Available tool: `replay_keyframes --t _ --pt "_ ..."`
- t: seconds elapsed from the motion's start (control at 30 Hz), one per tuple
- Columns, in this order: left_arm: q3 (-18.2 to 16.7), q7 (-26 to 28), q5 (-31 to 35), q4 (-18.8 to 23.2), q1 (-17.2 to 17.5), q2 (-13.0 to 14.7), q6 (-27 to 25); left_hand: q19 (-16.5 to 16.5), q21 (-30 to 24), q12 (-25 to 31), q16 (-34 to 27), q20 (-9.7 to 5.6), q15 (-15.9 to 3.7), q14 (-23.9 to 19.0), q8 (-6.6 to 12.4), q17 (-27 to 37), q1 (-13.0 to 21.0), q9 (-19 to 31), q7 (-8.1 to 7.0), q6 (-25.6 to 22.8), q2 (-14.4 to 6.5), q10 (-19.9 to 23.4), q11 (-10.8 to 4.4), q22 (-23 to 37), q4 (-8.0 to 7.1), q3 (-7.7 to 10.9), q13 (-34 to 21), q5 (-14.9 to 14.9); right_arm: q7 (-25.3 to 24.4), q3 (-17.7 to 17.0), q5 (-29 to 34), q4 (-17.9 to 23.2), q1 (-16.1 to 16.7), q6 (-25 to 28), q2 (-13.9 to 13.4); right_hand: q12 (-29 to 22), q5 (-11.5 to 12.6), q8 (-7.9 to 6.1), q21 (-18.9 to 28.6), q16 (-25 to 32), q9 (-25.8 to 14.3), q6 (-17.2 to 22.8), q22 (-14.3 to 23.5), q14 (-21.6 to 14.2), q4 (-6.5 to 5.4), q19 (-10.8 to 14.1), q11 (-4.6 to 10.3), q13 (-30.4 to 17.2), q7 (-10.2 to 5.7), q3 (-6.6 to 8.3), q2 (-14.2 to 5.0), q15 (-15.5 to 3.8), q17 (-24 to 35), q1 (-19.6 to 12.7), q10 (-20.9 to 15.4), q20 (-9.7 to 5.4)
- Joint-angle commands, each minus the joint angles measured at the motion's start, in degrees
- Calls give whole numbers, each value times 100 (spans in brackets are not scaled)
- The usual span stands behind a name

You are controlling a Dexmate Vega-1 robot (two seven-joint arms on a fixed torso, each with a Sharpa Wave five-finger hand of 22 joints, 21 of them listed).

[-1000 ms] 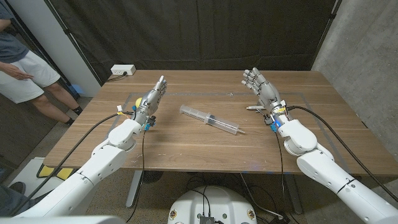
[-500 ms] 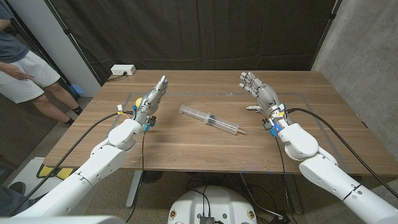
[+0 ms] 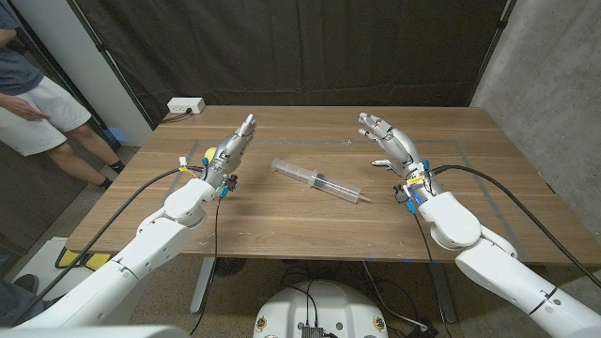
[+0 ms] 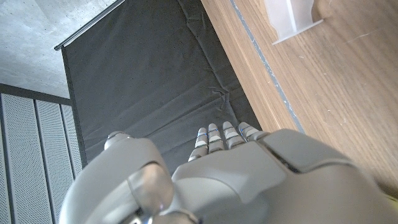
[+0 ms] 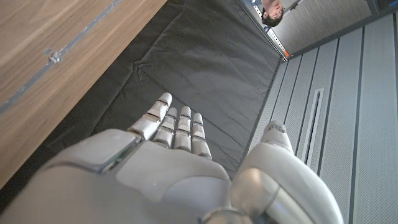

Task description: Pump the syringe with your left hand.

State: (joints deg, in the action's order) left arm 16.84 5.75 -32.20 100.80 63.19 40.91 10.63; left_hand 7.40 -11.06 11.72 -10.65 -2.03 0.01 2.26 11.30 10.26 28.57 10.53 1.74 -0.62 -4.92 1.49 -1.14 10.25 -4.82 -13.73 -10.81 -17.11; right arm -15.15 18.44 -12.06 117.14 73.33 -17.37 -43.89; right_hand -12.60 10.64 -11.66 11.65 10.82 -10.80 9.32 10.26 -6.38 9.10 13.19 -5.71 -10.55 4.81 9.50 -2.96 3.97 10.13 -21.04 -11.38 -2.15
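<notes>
The syringe (image 3: 319,181) lay on its side near the middle of the wooden table (image 3: 282,221), slanted so that its flanged end pointed toward ten o'clock and its thin tip toward four o'clock. Nothing touched it, and bare wood lay all around it.

The left hand (image 3: 230,150) was at about nine o'clock from the syringe, with a clear strip of tabletop between them. Its fingers (image 3: 246,125) were straight and held close together, pointing toward the table's far edge; it held nothing. In the left wrist view the same hand (image 4: 249,180) showed its palm side, the fingertips (image 4: 217,132) side by side against the dark curtain (image 4: 143,81), and a flared end of the syringe (image 4: 291,18) showed on the wood beyond the table's blue tape line (image 4: 264,62).

The right hand (image 3: 390,139) was at about two o'clock from the syringe, well apart from it, fingers spread and lightly curved, with nothing in its grasp. In the right wrist view the hand (image 5: 149,168) showed its fingers (image 5: 180,127) extended toward the curtain.

A white power strip (image 3: 185,106) sat at the table's far left corner, at about eleven o'clock from the syringe. A person (image 3: 38,103) in white shorts stood past the table's left edge. A concrete wall (image 3: 545,84) rose close by the table's right edge.
</notes>
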Motion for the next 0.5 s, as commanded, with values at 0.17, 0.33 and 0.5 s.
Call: replay_keyframes --t 0.17,0.33,0.5 --pt "-8 21 54 149 101 37 89 65 -36 4 -12 -113 -25 18 12 16 -13 25 38 -19 -21 47 18 22 41 -20 -7 7 -743 90 1372 634 22 1281 -292 -38 -1 -51 29 29 -16 91 7 -104 47 99 4 -8 17 20 28 -18 19 -140 -72 -41" --pt "-52 75 80 239 204 88 112 65 -38 3 -14 -109 -26 16 15 17 -7 25 42 -30 -23 46 15 22 42 -23 -7 10 -782 241 1692 681 -93 1602 -369 -50 6 -61 33 34 -17 123 5 -144 65 133 25 -9 0 31 59 -27 18 -214 -113 -24" --pt "-83 83 44 249 246 110 104 62 -40 1 -14 -112 -23 15 15 17 -2 25 36 -32 -25 41 16 22 43 -27 -7 14 -801 371 1896 708 -191 1800 -411 -59 15 -71 38 40 -19 156 3 -191 81 171 54 -11 0 44 91 -51 18 -299 -150 -19"
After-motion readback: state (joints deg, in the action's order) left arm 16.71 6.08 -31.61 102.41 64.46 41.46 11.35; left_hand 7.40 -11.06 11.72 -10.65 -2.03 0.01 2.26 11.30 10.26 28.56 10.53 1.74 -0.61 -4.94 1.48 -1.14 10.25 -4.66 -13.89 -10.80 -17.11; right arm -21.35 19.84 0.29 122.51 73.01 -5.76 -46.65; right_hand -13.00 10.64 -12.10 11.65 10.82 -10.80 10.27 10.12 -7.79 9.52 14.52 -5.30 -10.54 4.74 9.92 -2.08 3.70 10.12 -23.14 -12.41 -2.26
